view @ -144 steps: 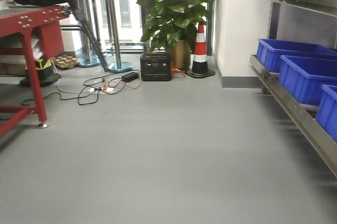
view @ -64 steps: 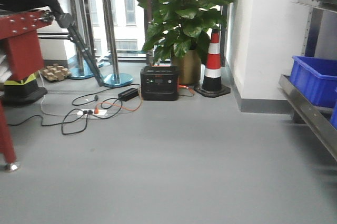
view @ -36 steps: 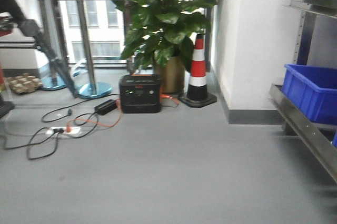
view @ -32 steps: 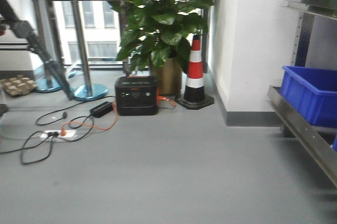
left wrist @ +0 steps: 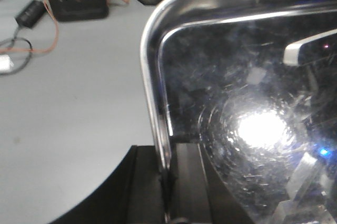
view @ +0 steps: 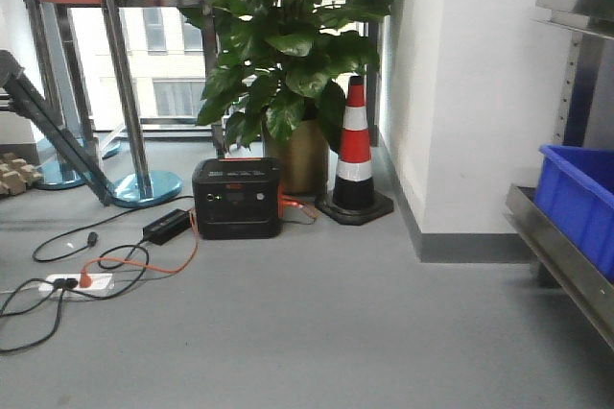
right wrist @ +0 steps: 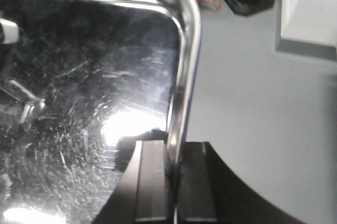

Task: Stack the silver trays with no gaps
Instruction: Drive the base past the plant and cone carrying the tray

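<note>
Grey floor [view: 317,332] lies below the silver tray [left wrist: 253,77]; I see left pincer [left wrist: 167,155] and right pincer [right wrist: 172,150] clamped shut on its rim.

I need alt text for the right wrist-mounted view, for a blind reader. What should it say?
The right gripper pinches the rim of a scratched silver tray between its black fingers; the tray fills the picture's left. Beyond lie grey floor, a traffic cone's base and a white wall.
</note>
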`<control>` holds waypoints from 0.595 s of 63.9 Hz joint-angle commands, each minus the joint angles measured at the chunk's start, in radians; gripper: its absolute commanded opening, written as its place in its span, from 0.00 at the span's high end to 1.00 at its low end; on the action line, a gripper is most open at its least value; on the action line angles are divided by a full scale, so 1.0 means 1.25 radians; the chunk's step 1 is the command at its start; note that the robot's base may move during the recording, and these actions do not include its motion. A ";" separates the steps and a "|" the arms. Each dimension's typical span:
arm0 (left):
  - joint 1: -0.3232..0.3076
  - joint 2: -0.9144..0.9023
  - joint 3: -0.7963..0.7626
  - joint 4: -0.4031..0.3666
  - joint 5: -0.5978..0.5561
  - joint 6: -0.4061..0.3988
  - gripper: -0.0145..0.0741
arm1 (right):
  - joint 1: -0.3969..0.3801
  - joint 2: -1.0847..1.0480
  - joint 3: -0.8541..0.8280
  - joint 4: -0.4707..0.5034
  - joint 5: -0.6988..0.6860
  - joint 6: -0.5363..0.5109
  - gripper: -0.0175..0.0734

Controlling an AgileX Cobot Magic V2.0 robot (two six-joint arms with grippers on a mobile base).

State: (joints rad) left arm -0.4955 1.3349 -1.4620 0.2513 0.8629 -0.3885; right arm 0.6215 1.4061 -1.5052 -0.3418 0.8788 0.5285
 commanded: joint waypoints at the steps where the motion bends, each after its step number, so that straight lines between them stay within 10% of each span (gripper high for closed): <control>1: -0.004 -0.009 -0.005 0.025 -0.018 0.012 0.85 | 0.000 -0.008 -0.004 -0.024 -0.078 -0.015 0.88; 38: -0.004 -0.009 -0.005 0.055 -0.020 0.012 0.85 | 0.000 -0.008 -0.004 -0.024 -0.222 -0.015 0.88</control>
State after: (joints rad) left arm -0.4918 1.3251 -1.4638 0.3242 0.8542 -0.3996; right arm 0.6185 1.4079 -1.5028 -0.3691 0.7195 0.5230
